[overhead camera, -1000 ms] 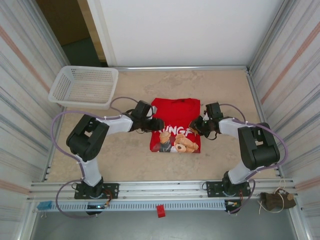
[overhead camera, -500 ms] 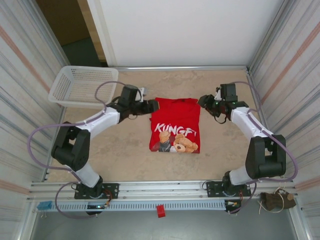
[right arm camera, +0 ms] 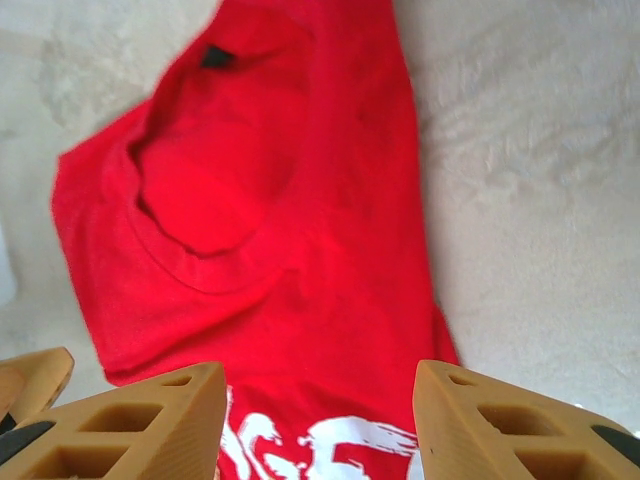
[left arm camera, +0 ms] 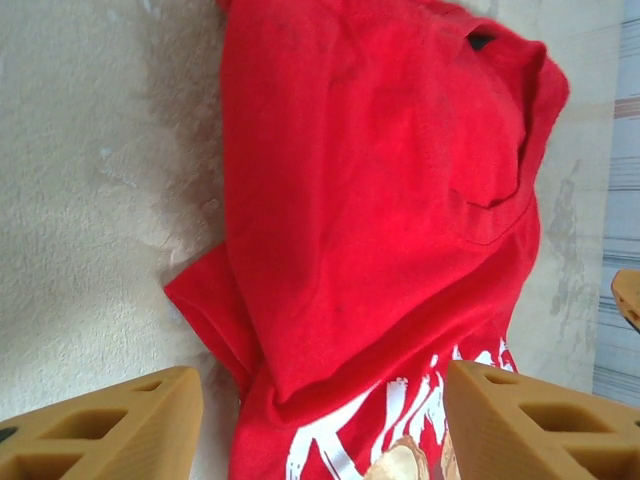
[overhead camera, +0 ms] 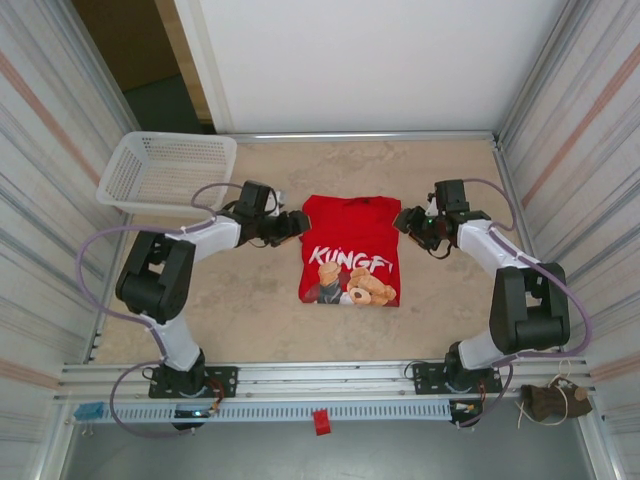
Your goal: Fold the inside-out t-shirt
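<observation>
The red shirt [overhead camera: 350,250] lies flat in the middle of the desk [overhead camera: 250,315], about midway between the left and right edges, and already forms a narrow upright rectangle. Its collar end points to the far edge. White lettering and a cartoon print face up on the half nearer the arms. Your left claw [overhead camera: 298,222] hovers just beside the shirt's far left corner, and your right claw [overhead camera: 402,222] hovers just beside its far right corner. Each wrist view shows that claw's two tan fingers spread apart over the cloth with nothing between them, so both claws are empty. The left wrist view shows the collar, a small dark label, and a fold of cloth poking out along the shirt's left side. A white mesh basket [overhead camera: 170,172] sits in the far left corner of the desk, well apart from the shirt. Judging by the straight sides and narrow shape, the lengthwise folds seem done. What looks left is to bring the collar end and the hem end together, and perhaps to tuck in that stray fold. The shirt is not inside out, as can be told from these pictures.
</observation>
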